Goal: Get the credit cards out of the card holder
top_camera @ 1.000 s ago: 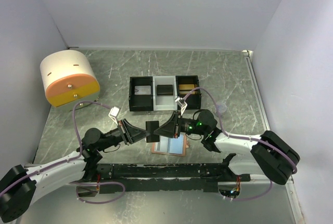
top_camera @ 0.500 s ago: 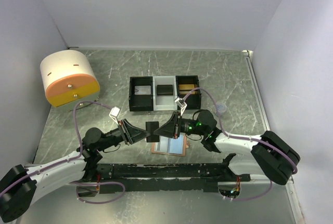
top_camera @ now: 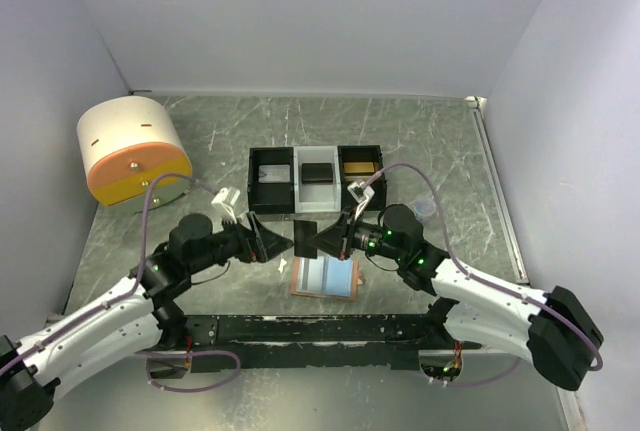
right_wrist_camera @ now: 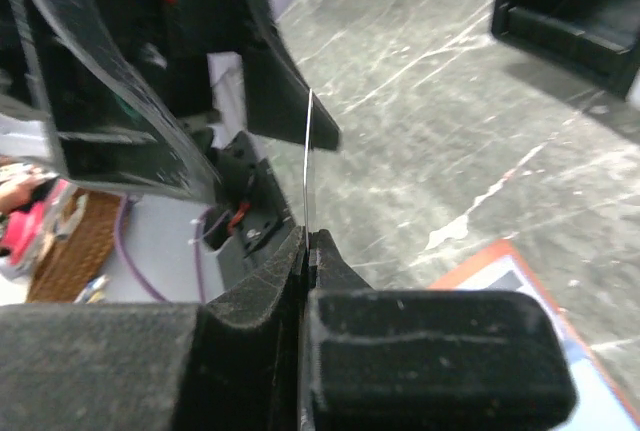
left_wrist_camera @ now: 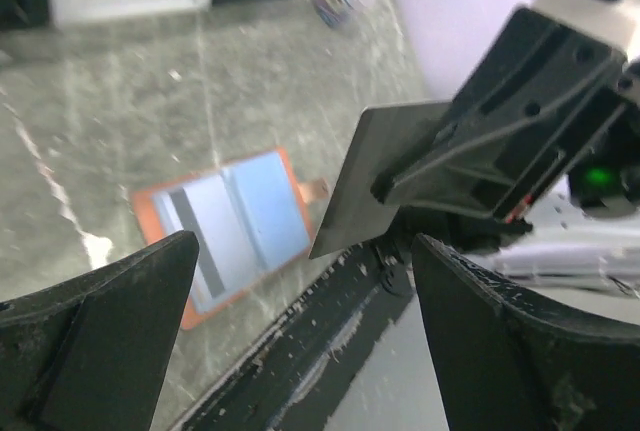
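Observation:
The salmon-orange card holder (top_camera: 325, 278) lies unfolded on the marble table, its light blue lining up; it also shows in the left wrist view (left_wrist_camera: 225, 231) and at the right wrist view's lower edge (right_wrist_camera: 515, 269). A dark grey credit card (top_camera: 306, 232) hangs above the card holder's left part, pinched at one end by my right gripper (top_camera: 321, 239), which is shut on it. That card (left_wrist_camera: 375, 176) faces my left gripper (left_wrist_camera: 305, 286), whose jaws stand wide apart just short of it, touching nothing. From the right wrist, the card (right_wrist_camera: 310, 161) is edge-on above the closed right gripper (right_wrist_camera: 308, 239). My left gripper (top_camera: 279, 241) sits just left of the card.
A black-and-white three-compartment tray (top_camera: 250, 181) stands behind the grippers with a dark card in its middle bin and a gold one at right. An orange-and-white drawer box (top_camera: 133, 151) sits far left. A small round cap (top_camera: 425, 209) lies right of the tray. A black rail (top_camera: 310, 329) runs along the near edge.
My left gripper has opened and let go of the card. The right gripper has kept the card and moved it a little toward the tray.

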